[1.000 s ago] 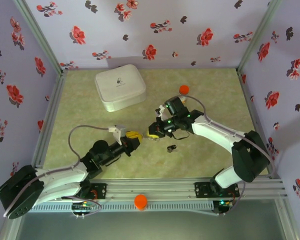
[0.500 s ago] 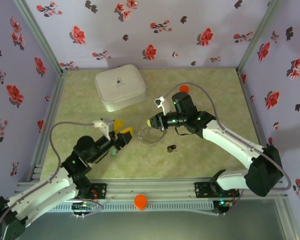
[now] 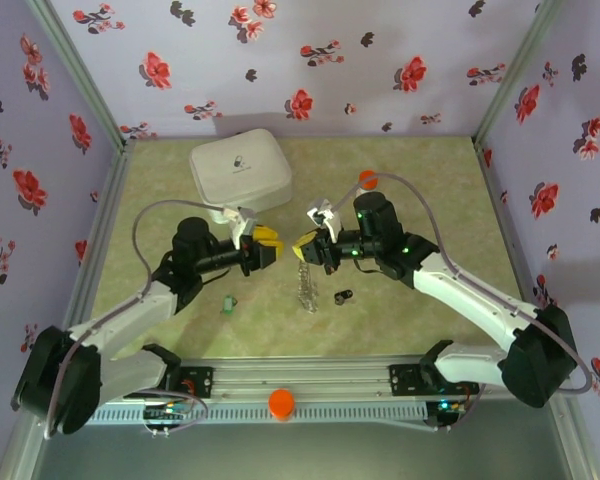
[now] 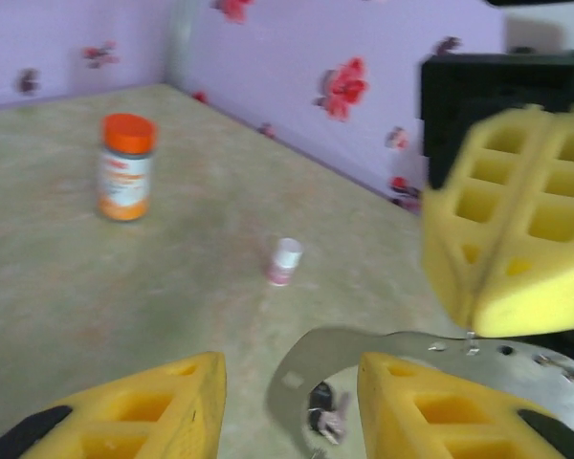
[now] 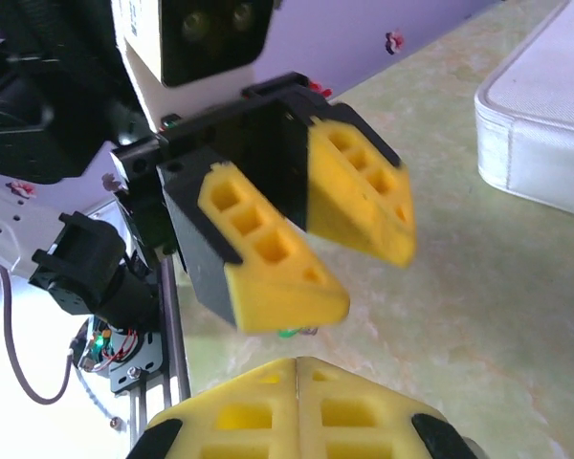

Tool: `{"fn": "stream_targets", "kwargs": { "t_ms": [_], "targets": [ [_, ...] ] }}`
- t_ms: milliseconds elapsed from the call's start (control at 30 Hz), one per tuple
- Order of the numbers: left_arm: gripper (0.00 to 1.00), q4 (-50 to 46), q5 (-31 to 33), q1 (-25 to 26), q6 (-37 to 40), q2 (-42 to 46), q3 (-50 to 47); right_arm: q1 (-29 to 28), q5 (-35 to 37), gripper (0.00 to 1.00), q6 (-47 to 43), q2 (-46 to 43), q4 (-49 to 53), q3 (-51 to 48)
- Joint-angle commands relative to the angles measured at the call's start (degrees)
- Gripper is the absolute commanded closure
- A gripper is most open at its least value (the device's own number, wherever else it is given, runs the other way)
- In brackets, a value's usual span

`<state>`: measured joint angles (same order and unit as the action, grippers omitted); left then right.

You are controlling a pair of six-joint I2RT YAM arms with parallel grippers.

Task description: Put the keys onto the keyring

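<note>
Greenish table (image 3: 450,180) is boxed in by floral walls, white box (image 3: 240,175) upper left. Mid-frame, left gripper (image 3: 270,248) is spread apart, empty; right gripper (image 3: 306,249) is clamped on the dangling keyring (image 3: 306,285). Lower down, green key (image 3: 227,302) and black key (image 3: 343,296) are parked.

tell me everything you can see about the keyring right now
The keyring is a thin grey metal beaded chain, silvery and blurred in the left wrist view. It hangs as a narrow, floppy loop from the shut right gripper, which pinches its top. Its lower end is close to the table, beside the black key; whether it touches the table I cannot tell.
</note>
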<state>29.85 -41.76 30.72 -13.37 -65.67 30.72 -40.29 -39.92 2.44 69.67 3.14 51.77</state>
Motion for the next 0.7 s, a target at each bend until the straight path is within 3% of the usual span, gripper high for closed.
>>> {"fn": "stream_targets", "kwargs": {
  "t_ms": [0,100,300,667],
  "targets": [
    [0.6,14.0,-14.0,-0.4,-3.6,-3.7,0.8,-0.4,-4.1,1.0,-2.4,-2.2,-5.7,-1.0],
    [0.61,22.4,-15.3,0.1,-7.2,-6.3,-1.3,-0.4,-4.0,1.0,-2.4,-3.1,-6.8,-1.6],
    [0.57,23.3,-16.0,3.5,-4.4,-7.8,-2.0,-0.6,-3.8,1.0,-0.5,-3.7,-9.6,-2.0],
    [0.58,30.1,-9.5,5.9,-4.6,-6.2,-5.1,-1.5,-3.6,1.0,0.8,-5.2,-11.5,-4.1]
  ]
}}
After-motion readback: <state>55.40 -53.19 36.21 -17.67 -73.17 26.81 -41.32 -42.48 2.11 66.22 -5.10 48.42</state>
